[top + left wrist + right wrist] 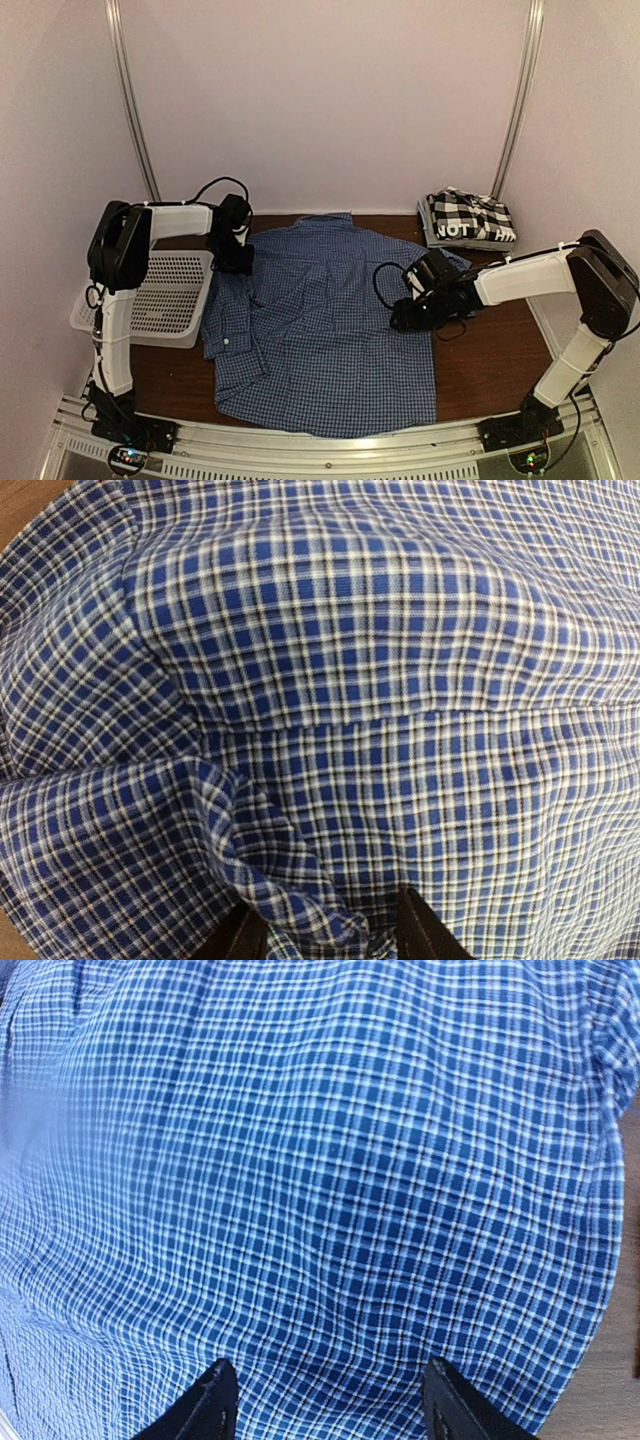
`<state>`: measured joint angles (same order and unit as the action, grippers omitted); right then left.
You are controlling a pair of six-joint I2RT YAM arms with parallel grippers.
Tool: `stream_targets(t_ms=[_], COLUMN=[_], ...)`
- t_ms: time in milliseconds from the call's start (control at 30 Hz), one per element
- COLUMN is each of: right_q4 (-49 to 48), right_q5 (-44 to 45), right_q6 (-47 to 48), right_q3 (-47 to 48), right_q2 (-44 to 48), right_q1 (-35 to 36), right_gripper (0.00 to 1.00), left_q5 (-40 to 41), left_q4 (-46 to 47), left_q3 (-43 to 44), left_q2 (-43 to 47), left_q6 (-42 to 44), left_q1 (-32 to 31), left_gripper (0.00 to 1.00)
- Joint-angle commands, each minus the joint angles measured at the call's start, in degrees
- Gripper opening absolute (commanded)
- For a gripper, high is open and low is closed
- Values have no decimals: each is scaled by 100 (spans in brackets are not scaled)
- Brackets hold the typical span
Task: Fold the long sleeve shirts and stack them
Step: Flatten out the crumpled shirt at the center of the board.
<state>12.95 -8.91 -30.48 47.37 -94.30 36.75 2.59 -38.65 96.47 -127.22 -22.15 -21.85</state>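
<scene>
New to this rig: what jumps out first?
A blue checked shirt lies spread across the middle of the table, with the left gripper at its left edge and the right gripper at its right edge. A black-and-white checked shirt sits folded at the far right corner; a white mesh basket is at left.

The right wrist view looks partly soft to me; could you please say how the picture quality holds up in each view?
Right wrist view: the blue fine-checked cloth shirt is hazy at the left edge, crisp elsewhere, its checks bowed by the lens. Left wrist view: sharp, shadow under the raised fold. Top external view: dim and soft, no glare.
</scene>
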Motion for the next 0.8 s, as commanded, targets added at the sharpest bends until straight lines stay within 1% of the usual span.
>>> stream_targets(t_ms=[0,200,267,367,533,667,767], right_q4=[667,996,1192,1566,1816,1820,1861], right_q5=[361,379,441,593,645,463,450], right_q6=[-79,118,161,121,-201,-473,-635], right_q3=[-361,-116,68,439,521,481,459], right_q2=[66,193,299,396,584,645,560], right_q1=[-278,-212,-55,340,947,1586,2125], right_gripper=[66,72,76,78,73,64,63], left_q5=[-15,-102,-209,-457,-503,-552,-558], left_q4=[-186,-319,-318,-318,-318,-318,-327], left_q3=[-6,56,69,127,287,430,445], left_q2=[-276,-232,-183,-57,173,44,4], left_q6=[177,295,320,312,295,290,258], left_q1=[55,58,53,5,-83,-83,-83], left_gripper=[45,45,45,46,49,49,49])
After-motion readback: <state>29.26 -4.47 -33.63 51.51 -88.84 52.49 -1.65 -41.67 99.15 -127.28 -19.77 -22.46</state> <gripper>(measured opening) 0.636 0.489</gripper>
